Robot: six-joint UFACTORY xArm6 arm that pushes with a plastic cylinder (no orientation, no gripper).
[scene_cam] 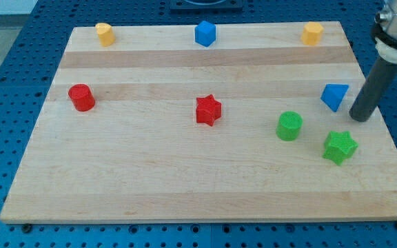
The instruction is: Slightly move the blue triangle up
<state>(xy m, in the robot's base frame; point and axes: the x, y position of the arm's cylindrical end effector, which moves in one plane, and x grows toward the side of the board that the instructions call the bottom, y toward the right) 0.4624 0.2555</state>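
The blue triangle [334, 96] lies on the wooden board [150, 172] near the view's right edge. My tip [359, 118] rests on the board just to the right of it and slightly lower, a small gap apart. The dark rod rises from the tip to the view's upper right corner.
A green cylinder [289, 126] and a green star [340, 147] lie below the blue triangle. A red star [209, 110] is at the middle, a red cylinder [82, 98] at the left. Along the top edge sit a yellow block [104, 33], a blue cube [205, 33] and an orange block [312, 32].
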